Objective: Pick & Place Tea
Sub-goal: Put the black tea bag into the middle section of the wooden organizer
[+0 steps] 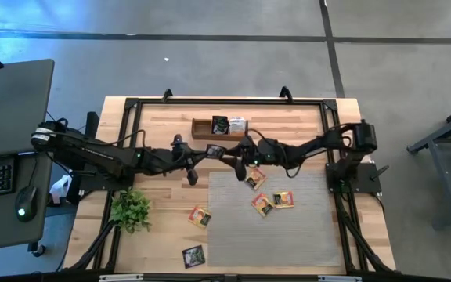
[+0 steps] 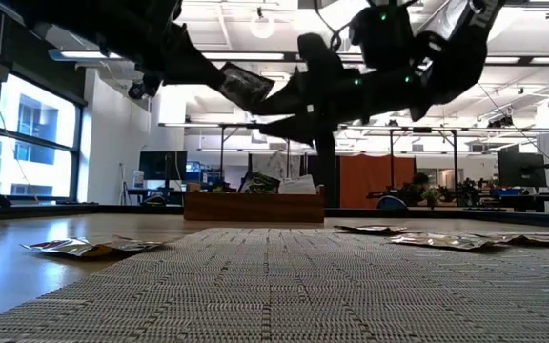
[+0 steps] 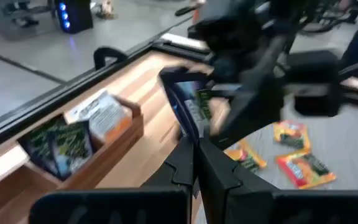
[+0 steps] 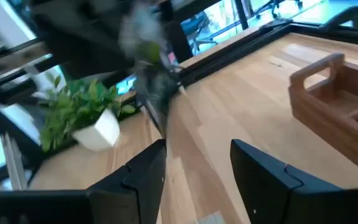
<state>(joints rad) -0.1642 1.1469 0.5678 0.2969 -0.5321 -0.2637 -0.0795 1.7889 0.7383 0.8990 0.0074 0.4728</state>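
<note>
My left gripper (image 1: 203, 152) hangs above the table's middle, shut on a dark tea sachet (image 1: 214, 150). My right gripper (image 1: 238, 155) is open and faces it from the right. In the right wrist view the sachet (image 4: 155, 93) shows blurred just beyond the open fingers (image 4: 143, 169). A wooden box (image 1: 206, 128) toward the far edge holds dark and white-orange sachets standing upright. Three orange-yellow sachets (image 1: 262, 204) lie flat on the grey mat (image 1: 288, 235). Another sachet (image 1: 200, 216) and a dark one (image 1: 193, 254) lie on the bare wood. My left gripper pinches the dark sachet by its lower edge (image 3: 190, 134) between the two fingers (image 3: 182, 163). The sachet is lifted clear of the table and stands out past the fingertips, tilted toward the right gripper (image 3: 260, 81).
A potted green plant (image 1: 131, 210) stands near the table's left edge. A black frame rail (image 1: 225, 100) runs round the tabletop. Both arms cross over the space between box and mat. A desk with keyboard and mouse (image 1: 24, 200) stands left of the table.
</note>
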